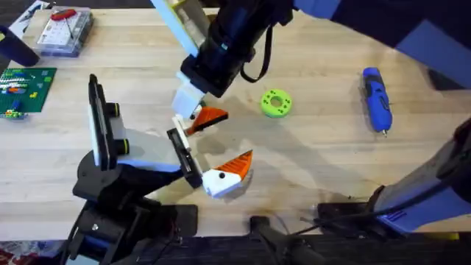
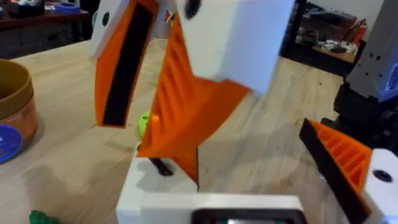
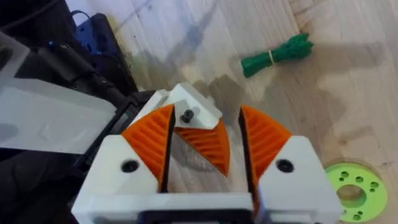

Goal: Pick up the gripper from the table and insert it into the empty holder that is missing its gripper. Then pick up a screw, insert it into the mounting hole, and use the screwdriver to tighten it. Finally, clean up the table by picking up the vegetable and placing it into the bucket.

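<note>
Overhead: right tool [image 1: 195, 110] is lowered from above onto the far end of the holder [image 1: 147, 151], just beside its black plate [image 1: 184, 154]. A second orange wedge [image 1: 229, 171] is seen at the plate's near end.

Right wrist: right tool [image 3: 206, 115] is closing on the gripper [image 3: 202, 146]. The white base and its screw hole are turned up, and the ribbed wedge lies between the two open pads. The gripper is thus off the desk [image 1: 316, 154], at the holder and not yet seated, as far as can be judged.

Left tool [image 2: 211, 208]: open.

Risks:
- The gripper may be twisted between the pads if its base is pressed against the plate off-line. A jam or a dropped part would be expected.
- The holder may be shoved on its stand if too much force is used.
- The screw hole may be left out of line with the mount if seating is only partial.

Views compared:
- The gripper and the vegetable [image 3: 277, 53] are given plainly by the right wrist.
- The bucket [image 2: 15, 112] is supplied by the left wrist. That stretch of desk appears covered overhead by the right arm.
- The screwdriver [image 1: 375, 99] and green disc [image 1: 276, 103] are placed overhead, well apart from the holder.
</note>
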You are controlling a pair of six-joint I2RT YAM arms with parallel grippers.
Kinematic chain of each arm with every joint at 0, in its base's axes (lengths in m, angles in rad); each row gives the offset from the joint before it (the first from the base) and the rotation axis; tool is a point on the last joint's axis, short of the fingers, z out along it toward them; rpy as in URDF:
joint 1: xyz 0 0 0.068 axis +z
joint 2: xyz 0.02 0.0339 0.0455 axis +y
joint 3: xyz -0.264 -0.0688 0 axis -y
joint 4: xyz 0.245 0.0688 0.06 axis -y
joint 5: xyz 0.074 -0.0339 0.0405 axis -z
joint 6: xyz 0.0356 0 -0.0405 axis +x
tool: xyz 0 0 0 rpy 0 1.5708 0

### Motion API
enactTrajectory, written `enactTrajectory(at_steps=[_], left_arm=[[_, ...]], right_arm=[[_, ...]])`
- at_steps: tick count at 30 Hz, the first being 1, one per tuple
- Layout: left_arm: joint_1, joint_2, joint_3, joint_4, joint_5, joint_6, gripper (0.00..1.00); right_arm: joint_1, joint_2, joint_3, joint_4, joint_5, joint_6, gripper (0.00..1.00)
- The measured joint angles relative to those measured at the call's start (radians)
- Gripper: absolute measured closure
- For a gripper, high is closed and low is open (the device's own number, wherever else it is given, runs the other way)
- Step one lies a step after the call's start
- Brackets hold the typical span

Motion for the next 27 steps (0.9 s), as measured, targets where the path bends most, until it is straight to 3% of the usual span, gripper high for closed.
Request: enactTrajectory(at_steps=[12,20,27], left_arm=[[0.000,0.000,0.000,0.000,0.000,0.000,0.005],[0.000,0.000,0.000,0.000,0.000,0.000,0.005],[0.000,0.000,0.000,0.000,0.000,0.000,0.005]], right_arm=[[0.006,0.000,0.000,-0.002,-0.017,0.000,0.502],[0.006,0.000,0.000,-0.002,-0.023,0.000,0.618],[0.013,0.000,0.000,-0.002,-0.023,0.001,0.628]])
